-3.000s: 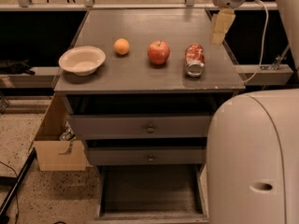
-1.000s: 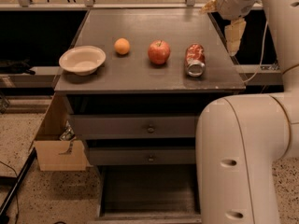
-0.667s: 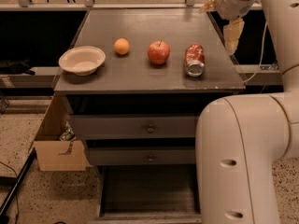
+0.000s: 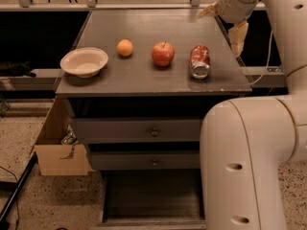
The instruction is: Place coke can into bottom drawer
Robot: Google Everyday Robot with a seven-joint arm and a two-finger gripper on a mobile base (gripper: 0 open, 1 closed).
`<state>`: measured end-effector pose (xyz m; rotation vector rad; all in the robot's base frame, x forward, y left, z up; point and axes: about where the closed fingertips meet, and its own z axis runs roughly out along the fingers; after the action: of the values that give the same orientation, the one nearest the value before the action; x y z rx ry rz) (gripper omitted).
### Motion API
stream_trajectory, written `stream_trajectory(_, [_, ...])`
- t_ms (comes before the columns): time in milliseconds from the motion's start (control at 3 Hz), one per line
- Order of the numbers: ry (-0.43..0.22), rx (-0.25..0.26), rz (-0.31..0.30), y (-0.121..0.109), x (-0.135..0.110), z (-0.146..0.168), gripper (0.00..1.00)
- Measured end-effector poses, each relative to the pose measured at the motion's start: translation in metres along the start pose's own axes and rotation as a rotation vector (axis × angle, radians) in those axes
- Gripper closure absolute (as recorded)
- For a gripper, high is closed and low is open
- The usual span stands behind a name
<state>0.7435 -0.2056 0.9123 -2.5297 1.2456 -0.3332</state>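
Observation:
The coke can [image 4: 200, 61] lies on its side on the right part of the cabinet top [image 4: 144, 80], silver end facing me. My gripper [image 4: 223, 23] hovers above the cabinet's back right corner, behind and to the right of the can, open and empty. One pale finger [image 4: 238, 36] hangs down off the right edge and the other points left over the top. The bottom drawer [image 4: 153, 195] is pulled open at the foot of the cabinet, and its dark tray shows nothing inside.
A red apple [image 4: 163, 53], an orange [image 4: 125, 47] and a white bowl [image 4: 84, 62] sit in a row left of the can. Two shut knobbed drawers [image 4: 153, 132] are above the open one. My large white arm body [image 4: 249, 162] fills the lower right. A cardboard box [image 4: 61, 152] stands to the left.
The arm has swung in from the back right and the gripper has turned, so one finger now reaches over the back right corner. The can and the other objects have not moved.

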Motion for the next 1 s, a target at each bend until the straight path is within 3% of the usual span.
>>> stream_trajectory(333, [-0.028, -0.048, -0.163, 0.0, -0.009, 0.019, 0.0])
stream_trajectory(667, [-0.052, -0.09, -0.322, -0.014, -0.025, 0.046, 0.0])
stream_trajectory(1000, [-0.071, -0.132, -0.43, -0.025, -0.041, 0.069, 0.0])
